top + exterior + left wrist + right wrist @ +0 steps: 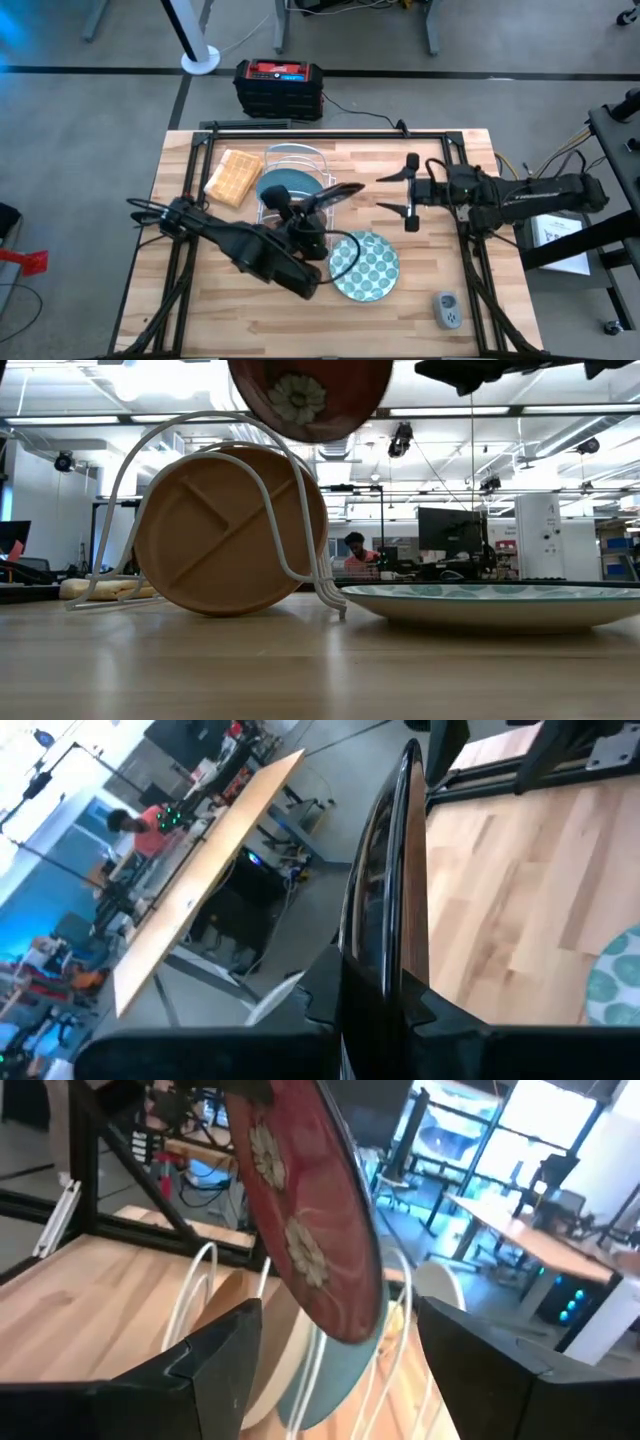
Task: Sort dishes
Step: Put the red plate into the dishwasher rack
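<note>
My left gripper is shut on the red plate with white flowers, which it holds above the white wire rack. The rack holds the brown wooden divided plate, an off-white plate and the light blue plate, all standing on edge. The pale plate with teal dots lies flat on the table, near right of the rack. My right gripper is open and empty, right of the rack, its fingers pointing at the red plate. My left gripper pinches the red plate's rim between its two fingers, one on each face. The fingers come from the table's near left. The plate stands on edge, tilted, lifted clear above the rack.
A tan waffle-textured block lies left of the rack. A small grey device lies near the table's near right corner. A red and black box stands on the floor beyond the far edge. A person sits far behind the table.
</note>
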`<state>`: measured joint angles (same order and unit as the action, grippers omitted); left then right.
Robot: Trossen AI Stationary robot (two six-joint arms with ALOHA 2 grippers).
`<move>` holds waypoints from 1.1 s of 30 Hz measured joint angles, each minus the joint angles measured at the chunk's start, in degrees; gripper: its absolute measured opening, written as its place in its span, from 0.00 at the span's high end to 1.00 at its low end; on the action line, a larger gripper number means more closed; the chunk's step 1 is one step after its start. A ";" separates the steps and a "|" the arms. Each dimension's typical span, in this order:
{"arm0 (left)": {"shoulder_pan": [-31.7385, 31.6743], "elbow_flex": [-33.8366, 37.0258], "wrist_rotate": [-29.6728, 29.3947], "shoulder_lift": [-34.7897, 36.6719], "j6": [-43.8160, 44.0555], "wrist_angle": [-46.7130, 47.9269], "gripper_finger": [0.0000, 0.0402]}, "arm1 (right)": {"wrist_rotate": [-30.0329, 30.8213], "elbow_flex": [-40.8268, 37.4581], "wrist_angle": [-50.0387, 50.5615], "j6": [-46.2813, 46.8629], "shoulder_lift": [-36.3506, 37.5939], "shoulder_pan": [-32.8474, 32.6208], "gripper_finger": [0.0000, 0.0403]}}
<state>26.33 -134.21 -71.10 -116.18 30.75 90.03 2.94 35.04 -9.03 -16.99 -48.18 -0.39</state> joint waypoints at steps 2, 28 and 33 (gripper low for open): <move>-0.47 0.01 0.03 1.49 -1.98 -0.07 0.97 | -3.01 0.33 -0.30 -0.86 0.05 2.55 0.36; 1.00 8.73 13.78 7.56 -26.57 -29.51 0.97 | -14.25 -1.18 13.06 12.52 9.33 2.82 0.31; 0.88 17.51 13.61 12.97 -27.41 -34.19 0.97 | -10.65 -1.94 6.80 11.61 6.48 0.26 0.32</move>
<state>27.22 -116.71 -57.49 -103.21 3.34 55.84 -7.71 33.10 -2.23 -5.38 -41.70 -0.13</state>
